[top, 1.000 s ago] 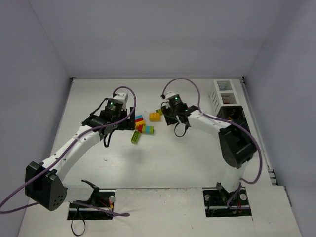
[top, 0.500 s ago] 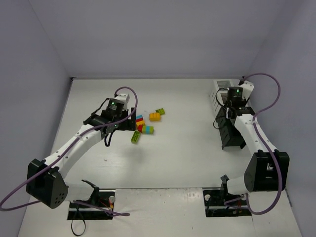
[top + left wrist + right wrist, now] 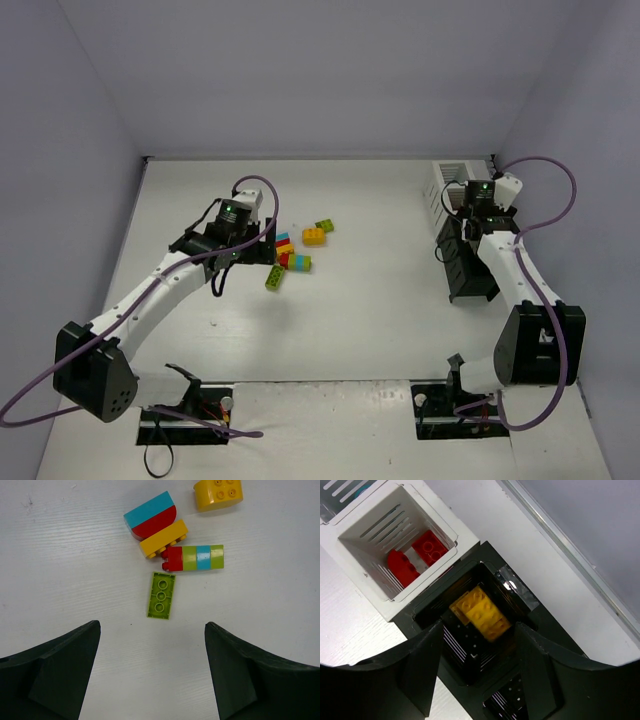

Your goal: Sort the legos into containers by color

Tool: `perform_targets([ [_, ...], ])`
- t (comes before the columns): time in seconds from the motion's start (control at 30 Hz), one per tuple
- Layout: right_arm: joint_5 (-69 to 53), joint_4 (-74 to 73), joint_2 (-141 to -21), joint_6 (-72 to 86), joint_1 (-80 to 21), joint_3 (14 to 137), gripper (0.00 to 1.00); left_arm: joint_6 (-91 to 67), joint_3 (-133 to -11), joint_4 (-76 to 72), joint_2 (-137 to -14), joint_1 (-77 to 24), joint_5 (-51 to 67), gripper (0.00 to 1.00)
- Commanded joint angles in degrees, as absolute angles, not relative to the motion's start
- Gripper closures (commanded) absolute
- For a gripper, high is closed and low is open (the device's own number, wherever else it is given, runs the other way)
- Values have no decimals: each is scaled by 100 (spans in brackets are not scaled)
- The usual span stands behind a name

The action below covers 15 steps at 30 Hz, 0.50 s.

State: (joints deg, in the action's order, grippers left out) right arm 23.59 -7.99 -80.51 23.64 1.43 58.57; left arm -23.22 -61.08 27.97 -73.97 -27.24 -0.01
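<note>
Several loose legos lie mid-table under my left gripper [image 3: 152,625], which hangs open and empty above them: a lime flat brick [image 3: 161,595], a red-lime-cyan stack on its side [image 3: 195,557], a yellow brick [image 3: 163,538], a cyan-and-red rounded piece [image 3: 150,520] and a yellow chunk [image 3: 218,492]. My right gripper [image 3: 479,626] stands open over a black container [image 3: 517,587], and a blurred yellow brick [image 3: 482,612] sits inside that container, free of the fingers. The white slatted container [image 3: 370,535] beside it holds red bricks [image 3: 417,555].
In the top view the row of containers [image 3: 470,265] runs along the right wall, with the white one [image 3: 450,185] at the far end. A yellow brick [image 3: 314,236] and a lime one [image 3: 325,225] lie apart from the pile [image 3: 285,258].
My right arm swung from the pile to the containers at the right, and its jaws have spread apart over the black one. The left arm has not moved.
</note>
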Motion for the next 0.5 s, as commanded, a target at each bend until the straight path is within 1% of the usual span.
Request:
perform_targets([
  [0.0,2453,-729,-7945,2400,106,6091,44,-2303,-6451,2540,-7365,-2672,0,22],
  [0.07,2364,-729,-7866,2330,36,6205,43,-2294,-6469,2540,-7374,-2672,0,22],
  [0.13,2321,-712,-7805,2145,-333,6319,42,-2285,-6478,2540,-7400,-2681,0,22],
  [0.2,1953,-407,-7796,1839,-797,6451,42,-2285,-6504,2540,-7418,-2672,0,22],
  [0.3,918,-27,-7935,1223,-1273,6565,41,-2285,-6513,2531,-7453,-2672,0,22],
  [0.33,140,182,-8024,1065,-1335,6679,40,-2285,-6521,2549,-7453,-2663,0,22],
  [0.37,-216,193,-8146,1003,-1379,6741,38,-2276,-6530,2558,-7453,-2663,0,22],
  [0.47,-789,228,-8708,643,-1853,6942,36,-2285,-6495,2593,-7418,-2672,0,22],
])
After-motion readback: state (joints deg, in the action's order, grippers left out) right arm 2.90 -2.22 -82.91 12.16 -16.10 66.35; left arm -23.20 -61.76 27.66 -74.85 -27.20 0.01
